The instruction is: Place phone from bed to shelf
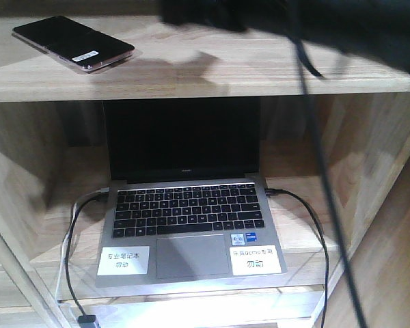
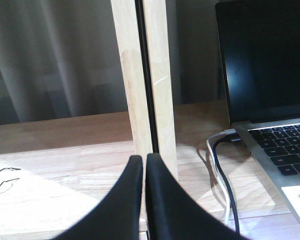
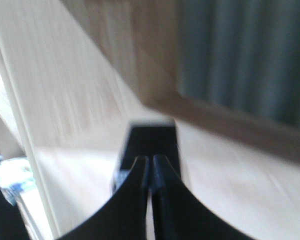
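The phone [image 1: 74,44], a glossy black slab with a pinkish rim and a small white sticker, lies flat on the light wood shelf [image 1: 225,72] at its left end. The right wrist view is blurred. There the phone [image 3: 151,137] shows just beyond my right gripper [image 3: 151,159], whose fingers are shut with nothing between them. My right arm is a dark blur [image 1: 212,14] at the top of the front view, to the right of the phone. My left gripper [image 2: 144,158] is shut and empty, low in front of a wooden upright [image 2: 145,75]. The bed is out of view.
An open grey laptop [image 1: 184,225] stands on the lower board under the shelf, with cables [image 1: 72,253] at both sides. It also fills the right of the left wrist view as the laptop [image 2: 270,75]. A grey curtain [image 2: 50,60] hangs behind. A black cable [image 1: 314,137] dangles from the arm.
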### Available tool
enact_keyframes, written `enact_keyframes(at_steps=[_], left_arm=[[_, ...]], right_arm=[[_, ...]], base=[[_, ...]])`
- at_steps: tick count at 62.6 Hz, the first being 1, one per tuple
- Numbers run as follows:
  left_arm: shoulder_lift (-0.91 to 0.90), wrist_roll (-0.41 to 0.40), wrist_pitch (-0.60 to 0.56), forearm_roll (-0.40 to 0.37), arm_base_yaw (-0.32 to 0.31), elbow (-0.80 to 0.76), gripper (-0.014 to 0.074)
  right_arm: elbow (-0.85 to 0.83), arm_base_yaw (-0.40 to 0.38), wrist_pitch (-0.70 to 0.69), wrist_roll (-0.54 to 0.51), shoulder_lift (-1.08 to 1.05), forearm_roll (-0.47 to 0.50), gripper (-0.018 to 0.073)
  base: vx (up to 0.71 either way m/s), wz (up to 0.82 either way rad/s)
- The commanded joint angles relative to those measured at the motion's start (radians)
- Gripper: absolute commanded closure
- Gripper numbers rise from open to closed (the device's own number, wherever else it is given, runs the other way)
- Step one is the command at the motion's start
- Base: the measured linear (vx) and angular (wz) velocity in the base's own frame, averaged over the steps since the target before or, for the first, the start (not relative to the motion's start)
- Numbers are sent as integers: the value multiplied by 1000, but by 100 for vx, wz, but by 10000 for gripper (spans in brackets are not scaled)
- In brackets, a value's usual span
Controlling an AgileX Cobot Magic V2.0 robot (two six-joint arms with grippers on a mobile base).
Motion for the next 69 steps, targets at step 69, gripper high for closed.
enact_keyframes(at_steps=[69], left_arm=[[-13,-6,-72,-9,-4,-21,595]], right_arm=[[923,-3,-148,-14,-971,31,566]], base=[[0,0]])
